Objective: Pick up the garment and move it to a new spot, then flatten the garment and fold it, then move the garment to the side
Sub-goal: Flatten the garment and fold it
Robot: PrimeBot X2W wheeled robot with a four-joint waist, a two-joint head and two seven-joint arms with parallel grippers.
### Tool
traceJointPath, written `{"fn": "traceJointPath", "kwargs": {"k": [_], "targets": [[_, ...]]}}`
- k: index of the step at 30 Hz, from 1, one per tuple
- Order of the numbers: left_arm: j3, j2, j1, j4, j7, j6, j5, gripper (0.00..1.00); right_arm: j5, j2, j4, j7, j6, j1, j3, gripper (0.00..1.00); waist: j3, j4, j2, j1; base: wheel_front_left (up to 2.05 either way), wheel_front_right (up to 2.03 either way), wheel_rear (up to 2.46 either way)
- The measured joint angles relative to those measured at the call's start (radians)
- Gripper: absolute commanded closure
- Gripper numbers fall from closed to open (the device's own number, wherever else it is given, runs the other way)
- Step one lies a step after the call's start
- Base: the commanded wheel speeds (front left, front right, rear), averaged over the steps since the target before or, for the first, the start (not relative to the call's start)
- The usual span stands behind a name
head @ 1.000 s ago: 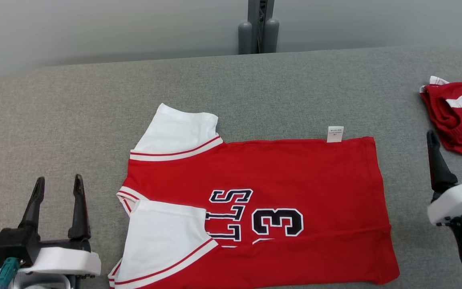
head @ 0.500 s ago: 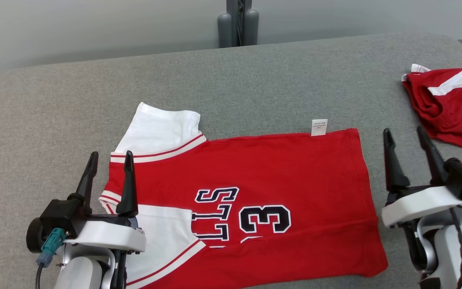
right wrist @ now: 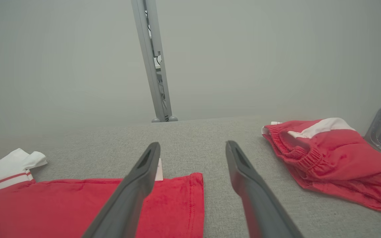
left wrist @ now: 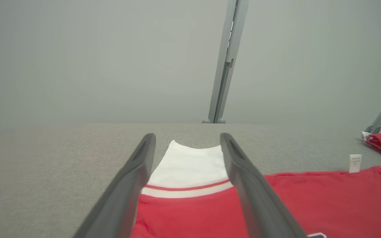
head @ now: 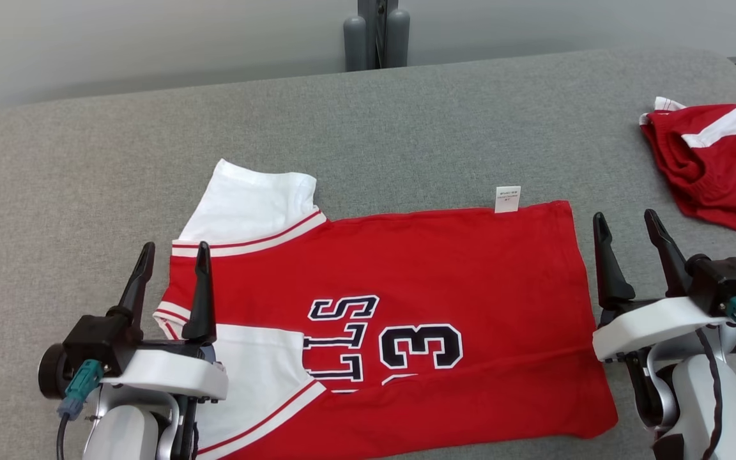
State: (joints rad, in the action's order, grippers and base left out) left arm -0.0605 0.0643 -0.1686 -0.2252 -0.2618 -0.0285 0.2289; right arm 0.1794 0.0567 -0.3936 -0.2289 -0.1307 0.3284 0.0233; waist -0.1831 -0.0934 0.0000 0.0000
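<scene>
Head view: your shirt point(head: 406, 275) lies flat by the tabletop's point(head: 406, 128) near edge; left gripper point(head: 175, 250) and right gripper point(head: 623, 217) hover with fingers point(head: 201, 294) spread, empty. Left wrist: its white sleeve point(left wrist: 190, 165) shows between the fingers. Right wrist: the hem point(right wrist: 195, 198) lies between them.

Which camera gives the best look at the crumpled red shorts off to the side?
The right wrist view: the red shorts lie close and nearly whole, elastic waistband plain. The head view cuts them off at its right edge, and the left wrist view catches a small far corner at its right edge.
</scene>
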Motion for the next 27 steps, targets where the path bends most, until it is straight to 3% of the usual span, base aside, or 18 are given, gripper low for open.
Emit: {"fn": "traceJointPath", "kwargs": {"k": [3,6,13,19,20,27], "targets": [[-0.002,0.003,-0.023,-0.035,0.000,-0.027,-0.009,0.00,0.006,0.003,-0.021,0.030,0.000,0.028,-0.001,0.00,-0.020,-0.002,0.0000,0.0000,0.00,0.00,0.00],[-0.030,0.045,-0.077,-0.089,0.008,-0.058,-0.023,0.00,0.017,0.016,-0.047,0.077,0.000,0.072,0.006,0.00,-0.047,-0.004,0.0000,0.0000,0.00,0.00,0.00],[-0.115,0.164,-0.295,-0.168,0.229,-0.095,0.008,0.00,0.120,0.043,-0.120,0.196,0.000,0.213,0.051,0.00,-0.125,-0.019,0.0000,-0.0001,0.00,0.00,0.00],[-0.244,0.288,-0.479,-0.176,0.423,-0.101,0.202,0.00,0.184,0.065,-0.187,0.246,0.000,0.316,0.123,0.00,-0.185,-0.046,0.0000,0.0000,0.00,0.00,0.00],[-0.244,0.288,-0.479,-0.176,0.423,-0.101,0.202,0.00,0.184,0.065,-0.187,0.246,0.000,0.316,0.123,0.00,-0.185,-0.046,0.0000,0.0000,0.00,0.00,0.00],[-0.384,0.455,-0.659,-0.202,0.668,-0.101,0.490,0.00,0.286,0.067,-0.244,0.273,0.000,0.408,0.241,0.00,-0.247,-0.104,0.0000,0.0000,0.00,0.00,0.00]]}}
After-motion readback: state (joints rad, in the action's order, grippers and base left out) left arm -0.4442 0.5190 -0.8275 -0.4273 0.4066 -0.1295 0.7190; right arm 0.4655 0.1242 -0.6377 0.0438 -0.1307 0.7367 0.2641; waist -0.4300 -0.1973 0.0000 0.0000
